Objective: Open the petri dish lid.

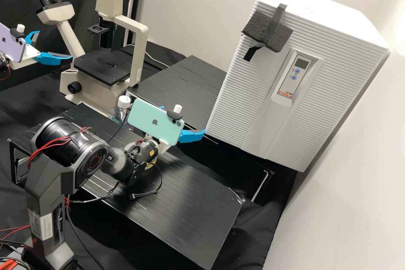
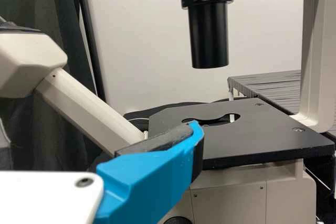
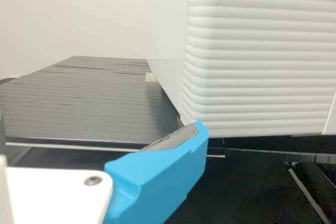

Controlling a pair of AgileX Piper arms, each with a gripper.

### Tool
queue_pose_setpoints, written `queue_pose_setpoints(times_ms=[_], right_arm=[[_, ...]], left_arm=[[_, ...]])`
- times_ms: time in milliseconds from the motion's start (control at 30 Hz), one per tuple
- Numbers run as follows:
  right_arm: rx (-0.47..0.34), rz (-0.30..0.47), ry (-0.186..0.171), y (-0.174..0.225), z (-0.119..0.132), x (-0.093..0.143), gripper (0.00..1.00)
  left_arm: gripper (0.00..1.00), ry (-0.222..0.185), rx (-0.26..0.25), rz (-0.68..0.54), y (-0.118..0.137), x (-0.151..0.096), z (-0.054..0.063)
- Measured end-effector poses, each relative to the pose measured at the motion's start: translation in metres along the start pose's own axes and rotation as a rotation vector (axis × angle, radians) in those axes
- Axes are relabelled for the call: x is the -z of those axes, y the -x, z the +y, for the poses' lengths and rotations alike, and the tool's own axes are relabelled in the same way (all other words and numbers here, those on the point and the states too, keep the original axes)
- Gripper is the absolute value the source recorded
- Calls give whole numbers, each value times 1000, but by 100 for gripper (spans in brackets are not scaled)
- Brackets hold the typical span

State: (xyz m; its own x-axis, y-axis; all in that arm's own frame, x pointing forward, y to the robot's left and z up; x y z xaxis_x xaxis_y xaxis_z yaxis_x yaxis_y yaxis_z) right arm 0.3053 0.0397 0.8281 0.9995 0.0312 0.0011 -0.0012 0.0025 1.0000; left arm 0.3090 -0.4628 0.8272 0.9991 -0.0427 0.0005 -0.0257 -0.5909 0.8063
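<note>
The left gripper (image 1: 55, 44) and right gripper (image 1: 184, 119) are spread, microscope (image 2: 257, 140) ahead of the former; the lid, likely light, brittle, should be rim-gripped

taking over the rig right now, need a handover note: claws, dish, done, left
Left claw: open, by the microscope stage.
Right claw: open, facing the white ribbed cabinet.
Petri dish and lid: can't tell where.
Done: no lid opening I can confirm.
Left: locate the dish, then probably grip and lift the lid, unless it's already off.
</note>
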Motion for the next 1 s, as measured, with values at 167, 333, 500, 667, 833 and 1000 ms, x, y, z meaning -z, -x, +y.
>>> queue_pose_setpoints(times_ms=[167,333,500,667,833,1000], right_arm=[[0,0,0,0,0,0,100],[3,0,0,6,0,-1,100],[-12,32,-20,39,6,-3,100],[-65,145,-53,80,12,4,100],[-49,211,-47,113,4,3,100],[5,186,-19,135,-7,-6,100]], left_arm=[[100,0,0,0,0,0,0],[100,0,0,0,0,0,0],[100,0,0,0,0,0,0],[100,0,0,0,0,0,0],[100,0,0,0,0,0,0],[100,0,0,0,0,0,0]])
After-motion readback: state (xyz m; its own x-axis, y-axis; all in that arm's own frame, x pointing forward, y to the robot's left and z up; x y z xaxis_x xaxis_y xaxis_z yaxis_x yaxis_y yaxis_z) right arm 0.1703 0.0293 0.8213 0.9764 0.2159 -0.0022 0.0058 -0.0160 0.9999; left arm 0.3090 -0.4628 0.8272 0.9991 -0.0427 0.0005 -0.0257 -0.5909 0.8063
